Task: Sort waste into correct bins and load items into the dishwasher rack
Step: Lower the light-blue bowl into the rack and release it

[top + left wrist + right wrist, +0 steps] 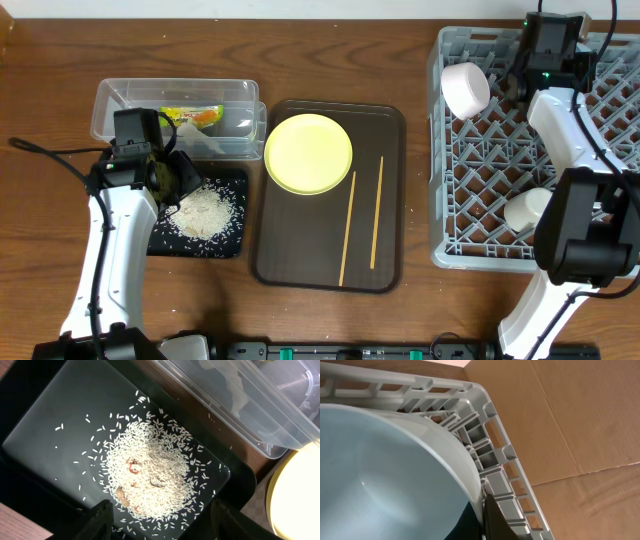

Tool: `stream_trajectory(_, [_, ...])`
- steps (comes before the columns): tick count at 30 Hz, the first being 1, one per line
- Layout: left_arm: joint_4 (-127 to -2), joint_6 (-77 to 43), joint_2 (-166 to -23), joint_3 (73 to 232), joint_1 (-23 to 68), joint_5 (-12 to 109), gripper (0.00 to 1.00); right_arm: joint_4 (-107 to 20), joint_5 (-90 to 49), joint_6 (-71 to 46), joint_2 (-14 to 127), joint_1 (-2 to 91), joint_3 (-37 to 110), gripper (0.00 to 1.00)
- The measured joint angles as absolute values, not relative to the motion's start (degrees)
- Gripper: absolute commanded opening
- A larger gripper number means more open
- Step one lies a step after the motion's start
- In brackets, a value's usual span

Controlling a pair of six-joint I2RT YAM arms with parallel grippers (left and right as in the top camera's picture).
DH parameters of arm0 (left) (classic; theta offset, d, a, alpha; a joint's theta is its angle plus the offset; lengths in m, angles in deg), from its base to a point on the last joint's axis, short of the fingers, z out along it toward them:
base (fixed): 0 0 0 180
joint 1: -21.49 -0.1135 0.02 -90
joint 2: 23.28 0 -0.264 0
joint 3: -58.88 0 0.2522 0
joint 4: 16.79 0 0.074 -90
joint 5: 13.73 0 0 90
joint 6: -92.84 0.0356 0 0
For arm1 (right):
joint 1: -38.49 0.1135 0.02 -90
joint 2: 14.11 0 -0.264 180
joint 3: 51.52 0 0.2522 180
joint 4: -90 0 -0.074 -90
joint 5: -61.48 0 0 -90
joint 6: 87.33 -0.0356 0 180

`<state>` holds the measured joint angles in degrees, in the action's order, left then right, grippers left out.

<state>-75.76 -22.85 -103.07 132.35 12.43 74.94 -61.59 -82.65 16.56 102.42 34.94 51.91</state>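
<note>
Wrapper (192, 117), orange print illegibly small

Bowl (385, 475), seemingly pale blue, edge-cropped

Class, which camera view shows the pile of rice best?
The left wrist view: single grains of the rice show sharply on the black tray, with brownish bits among them. Overhead shows only a small pale heap on that tray. The right wrist view shows none.

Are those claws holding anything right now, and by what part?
The right gripper appears to pinch the light blue bowl by its rim. The left gripper is open, holding nothing.
</note>
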Motion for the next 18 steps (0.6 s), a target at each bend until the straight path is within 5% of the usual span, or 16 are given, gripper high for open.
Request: stream_trajectory(18, [-75.76, -22.85, -103.04, 132.35, 12.43, 74.94, 0.65, -48.01, -86.21, 10.39, 102.4, 40.47, 52.74, 0.06])
